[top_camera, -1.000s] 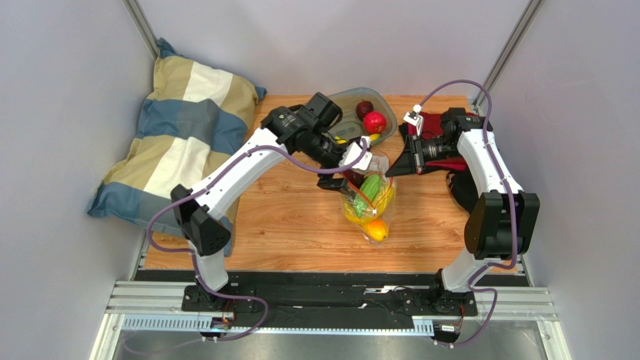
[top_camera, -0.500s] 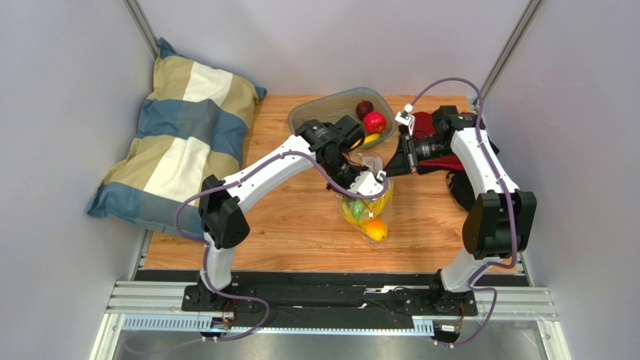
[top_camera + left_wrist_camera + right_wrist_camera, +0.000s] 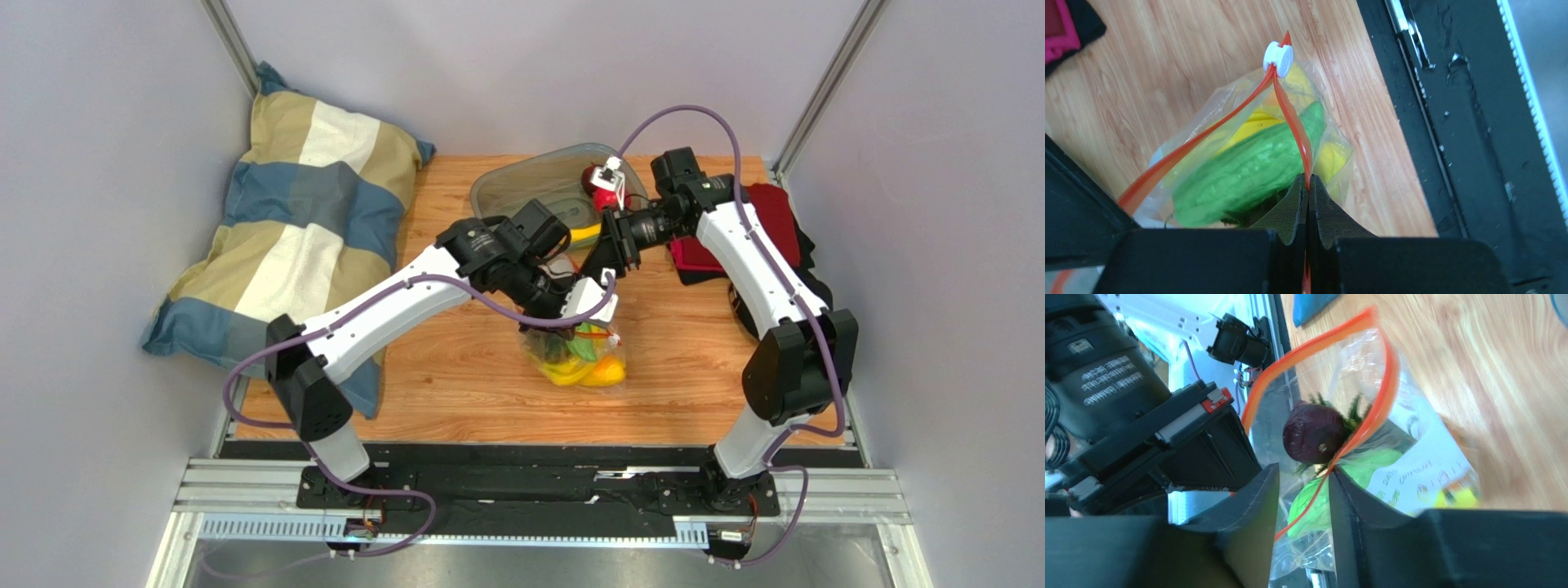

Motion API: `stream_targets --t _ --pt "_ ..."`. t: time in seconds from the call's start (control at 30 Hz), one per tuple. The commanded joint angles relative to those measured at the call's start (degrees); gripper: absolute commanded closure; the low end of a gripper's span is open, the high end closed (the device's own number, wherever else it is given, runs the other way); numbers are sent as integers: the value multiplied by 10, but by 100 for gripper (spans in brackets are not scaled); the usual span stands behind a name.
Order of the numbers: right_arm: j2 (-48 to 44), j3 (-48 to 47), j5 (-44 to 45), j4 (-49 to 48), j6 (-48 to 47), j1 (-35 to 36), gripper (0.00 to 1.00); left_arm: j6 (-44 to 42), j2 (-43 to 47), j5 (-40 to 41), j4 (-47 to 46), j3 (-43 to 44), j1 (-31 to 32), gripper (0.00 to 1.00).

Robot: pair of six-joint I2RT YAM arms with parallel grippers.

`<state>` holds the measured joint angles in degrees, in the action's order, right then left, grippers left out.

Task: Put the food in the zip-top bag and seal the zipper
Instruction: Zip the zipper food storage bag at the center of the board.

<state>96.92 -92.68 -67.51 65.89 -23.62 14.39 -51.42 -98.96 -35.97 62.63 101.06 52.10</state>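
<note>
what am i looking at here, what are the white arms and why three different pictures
Two white robot arms are bolted at the near edge of a wooden table. The wide picture comes from a camera above and behind them. The other two come from a camera on each wrist, looking along its black fingers.

On the table are a clear bag of food, a grey tray, a striped pillow and a red cloth.

The left gripper is shut on the bag's orange zipper, which has a white slider at its far end. The right gripper is open, with the zipper strip running between its fingers.

In the bag you can see a green cucumber and a dark purple fruit.
</note>
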Motion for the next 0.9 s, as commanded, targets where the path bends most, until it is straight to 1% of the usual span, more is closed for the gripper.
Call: stream_targets --t 0.0,0.03,0.07,0.1,0.13,0.17,0.2,0.23,0.3,0.33,0.37,0.4,0.43,0.47,0.5,0.53,0.6,0.7,0.87 --pt "-9 -29 4 -45 38 6 29 181 54 8 -159 -68 2 100" --pt "-16 -21 11 -45 36 -8 18 227 56 10 -168 -75 2 100" --pt "-25 -16 15 -45 28 -19 10 245 55 8 -182 -77 1 100" --pt "-44 -12 16 -45 23 -48 8 261 54 6 -189 -77 0 100" --pt "-57 -3 14 -43 16 -64 8 289 53 -1 -195 -79 -1 100" --pt "-69 3 11 -38 5 -83 8 300 54 -3 -209 -82 -1 100" --pt "-101 14 2 -31 -38 -119 8 311 54 -2 -218 -84 -2 100" --pt "-117 26 0 -15 -62 -135 9 322 57 -6 -234 -87 -4 100" --pt "-161 87 0 -8 -126 -177 9 328 65 -16 -248 -90 -9 100" --pt "-202 110 1 -5 -149 -183 9 330 68 -23 -257 -97 -13 100" --pt "-226 161 8 -4 -169 -186 9 338 72 -24 -275 -101 -16 100" --pt "-247 184 10 -5 -191 -186 10 339 77 -27 -279 -104 -16 100" --pt "-289 214 7 -15 -223 -186 11 339 77 -32 -285 -107 -18 100" --pt "-308 239 0 -33 -222 -185 11 341 79 -34 -286 -108 -20 100" --pt "-326 293 -3 -84 -212 -184 12 342 79 -34 -291 -110 -21 100" --pt "-346 318 -4 -116 -178 -183 13 341 80 -34 -291 -111 -22 100" --pt "-390 375 -5 -193 -148 -172 15 345 78 -35 -290 -111 -22 100" --pt "-422 408 18 -256 -135 -149 16 352 83 -39 -296 -120 -23 100" --pt "-418 456 41 -364 -76 -147 23 346 99 -55 -316 -145 -23 100"
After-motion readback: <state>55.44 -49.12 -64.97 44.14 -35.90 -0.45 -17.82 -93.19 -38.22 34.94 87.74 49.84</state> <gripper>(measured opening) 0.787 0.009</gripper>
